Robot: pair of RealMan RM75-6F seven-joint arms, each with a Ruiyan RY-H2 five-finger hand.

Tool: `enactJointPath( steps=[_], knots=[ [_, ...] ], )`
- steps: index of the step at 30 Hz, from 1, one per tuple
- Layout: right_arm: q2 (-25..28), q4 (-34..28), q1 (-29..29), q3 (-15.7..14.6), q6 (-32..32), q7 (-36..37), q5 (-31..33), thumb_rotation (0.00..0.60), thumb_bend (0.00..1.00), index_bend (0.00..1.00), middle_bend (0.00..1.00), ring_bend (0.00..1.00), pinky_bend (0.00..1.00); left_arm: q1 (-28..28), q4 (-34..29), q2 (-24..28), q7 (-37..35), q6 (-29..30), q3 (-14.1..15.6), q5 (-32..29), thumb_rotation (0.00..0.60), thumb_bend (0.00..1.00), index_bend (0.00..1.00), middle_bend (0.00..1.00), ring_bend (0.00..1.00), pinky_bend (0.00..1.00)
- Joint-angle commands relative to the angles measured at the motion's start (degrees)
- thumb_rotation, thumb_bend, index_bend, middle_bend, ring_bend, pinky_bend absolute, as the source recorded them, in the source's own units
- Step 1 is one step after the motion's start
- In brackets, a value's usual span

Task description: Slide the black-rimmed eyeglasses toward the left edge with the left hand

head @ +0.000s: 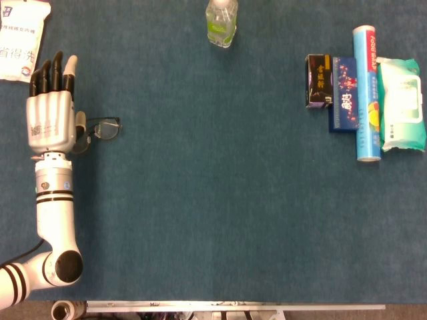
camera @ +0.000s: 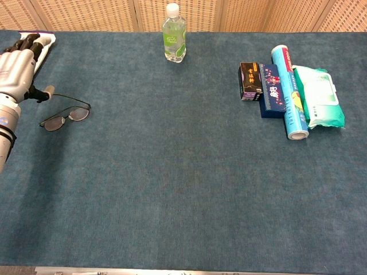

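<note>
The robot's silver left hand (head: 50, 117), its black-tipped fingers (head: 47, 75) straight and close together, palm down and holding nothing, hovers near the left edge of the blue-carpeted bench (head: 213, 220). The thin black-rimmed eyeglasses (camera: 65, 115) lie flat on the bench just beside it, lenses toward the front edge in the chest view, with the thumb (camera: 46, 90) pointing at the frame. Whether the thumb touches the frame cannot be told from either view. The flat, stiff pose suits a push more than a grasp, and the eyeglasses sit close to the left edge, though they have hardly moved so far.

A white printed packet (head: 22, 39) rests at the far left corner, partly beneath the fingertips, and looks like the only thing near the hand's path. A clear plastic water bottle with a green label (camera: 174, 34) stands upright at the far edge, well apart from the eyeglasses. Toward the right edge, side by side, lie a small black box (head: 318, 81), a dark blue box (head: 343, 93), a light blue tube (head: 366, 93) and a green-and-white pack of wet wipes (head: 401, 103), all far from the action. Nothing stands between the eyeglasses and the left edge but the hand itself. The right hand is out of sight in both views.
</note>
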Motion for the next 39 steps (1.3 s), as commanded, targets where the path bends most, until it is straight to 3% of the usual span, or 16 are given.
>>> enactJointPath(
  steps=[1,39],
  knots=[
    [0.0,0.0,0.0,0.0,-0.1,-0.1,0.0,0.6,0.35,0.53,0.44,0.25,0.21,0.2,0.9,-0.2,-0.6,-0.5,0.0,-0.5,0.6,0.34,0.0,0.0,0.0,0.09],
    [0.0,-0.1,0.0,0.0,0.1,-0.1,0.1,0.6,0.35,0.53,0.44,0.25,0.21,2.1,9.4,-3.9,-4.7,-5.2,1.4,-2.0,0.6,0.34,0.0,0.0,0.0,0.09]
  ],
)
